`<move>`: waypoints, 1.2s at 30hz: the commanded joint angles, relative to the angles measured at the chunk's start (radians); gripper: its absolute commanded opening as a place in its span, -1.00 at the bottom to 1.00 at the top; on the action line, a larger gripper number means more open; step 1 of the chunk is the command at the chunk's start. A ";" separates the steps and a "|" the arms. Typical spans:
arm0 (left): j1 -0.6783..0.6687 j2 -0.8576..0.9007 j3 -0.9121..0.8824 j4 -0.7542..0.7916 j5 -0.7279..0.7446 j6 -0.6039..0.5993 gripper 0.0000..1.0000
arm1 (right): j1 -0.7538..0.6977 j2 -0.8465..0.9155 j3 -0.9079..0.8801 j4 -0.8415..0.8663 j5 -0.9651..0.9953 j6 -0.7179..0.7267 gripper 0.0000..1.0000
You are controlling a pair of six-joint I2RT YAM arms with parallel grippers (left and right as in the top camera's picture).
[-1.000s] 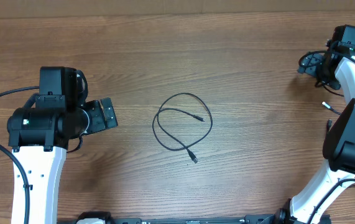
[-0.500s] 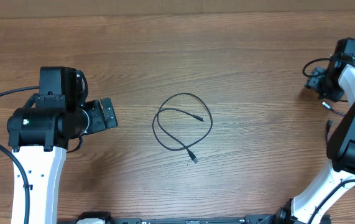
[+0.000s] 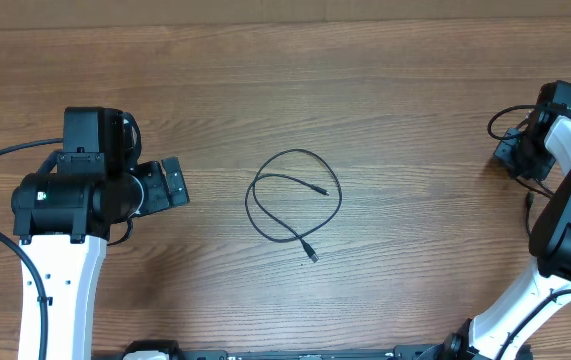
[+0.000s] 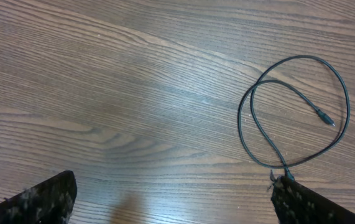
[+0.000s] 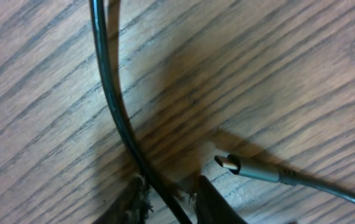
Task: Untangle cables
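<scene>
Overhead view shows one thin black cable lying in a loose loop at the middle of the desk. One of its plugs is inside the loop and the other sticks out at about 5 o'clock. The left hand is at 9 o'clock of the loop, well apart from it, with its fingers spread wide. In the left wrist view the same loop lies toward 2 o'clock. The right hand is near the desk edge at 3 o'clock. In the right wrist view its fingers stand close on both sides of a second black cable, and I cannot tell if they pinch it. A grey plug lies just beside them on the wood.
</scene>
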 commanded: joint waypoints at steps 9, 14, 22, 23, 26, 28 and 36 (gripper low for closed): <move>0.005 0.003 0.003 0.001 0.003 0.019 0.99 | -0.046 -0.001 -0.021 -0.093 0.179 0.068 -0.77; 0.005 0.003 0.003 0.001 0.003 0.019 1.00 | -0.140 -0.001 -0.021 -0.124 0.178 0.163 -0.82; 0.005 0.003 0.003 0.001 0.003 0.019 0.99 | -0.340 -0.001 -0.021 -0.137 0.053 0.206 -0.84; 0.005 0.003 0.003 0.001 0.003 0.019 0.99 | -0.365 -0.001 -0.021 -0.137 0.029 0.220 -0.84; 0.005 0.003 0.003 0.001 0.003 0.019 0.99 | -0.442 -0.001 -0.021 -0.122 -0.094 0.221 -0.92; 0.005 0.003 0.003 0.002 0.003 0.019 0.99 | -0.480 -0.001 -0.021 -0.105 -0.184 0.185 -0.92; 0.005 0.003 0.003 0.001 0.003 0.019 1.00 | -0.529 -0.005 0.000 -0.105 -0.443 0.055 -0.18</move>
